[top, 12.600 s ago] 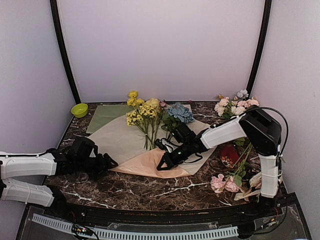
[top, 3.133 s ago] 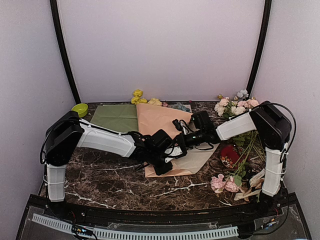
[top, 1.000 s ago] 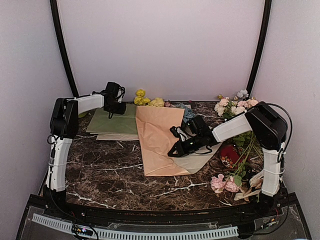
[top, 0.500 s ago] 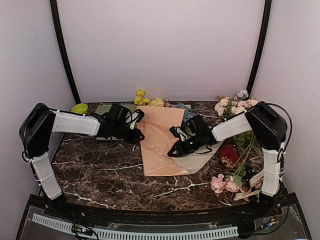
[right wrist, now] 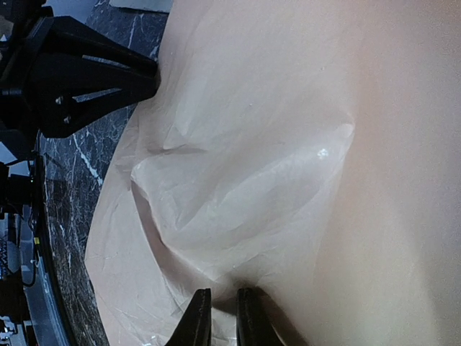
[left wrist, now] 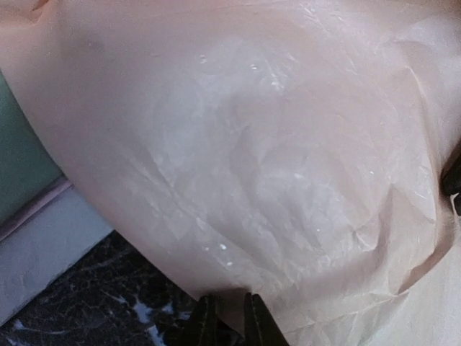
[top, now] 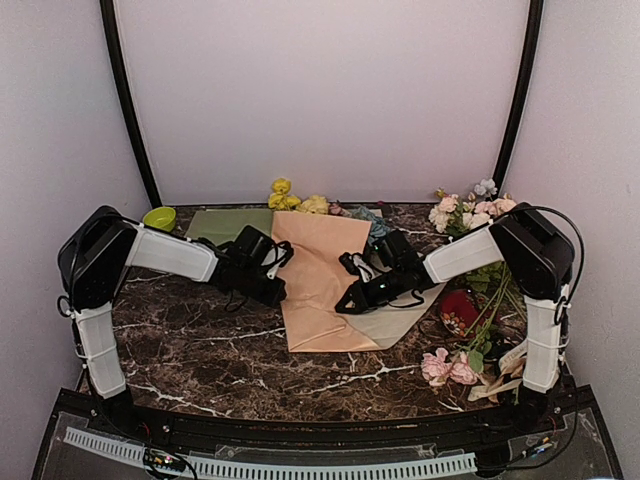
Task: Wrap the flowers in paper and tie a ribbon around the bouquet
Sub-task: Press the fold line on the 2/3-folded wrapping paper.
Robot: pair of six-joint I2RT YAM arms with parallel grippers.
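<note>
The paper [top: 320, 290] lies peach face up at the centre of the worktop [top: 200, 350], over the flowers [top: 285, 195], whose yellow heads project past its far edge. The left tool [left wrist: 230, 328] has narrow jaws sliding along the paper's left edge. The right tool [right wrist: 222, 317] has narrow jaws nipping a raised fold on the right side. The top and wrist views show these creases. The top and left wrist views show the green sheet [top: 225, 222] behind the paper; only the top view shows, apparently, a blue flower head at its far right corner. Bare marble runs along the near edge; loose roses [top: 445, 365] crowd the right side.
</note>
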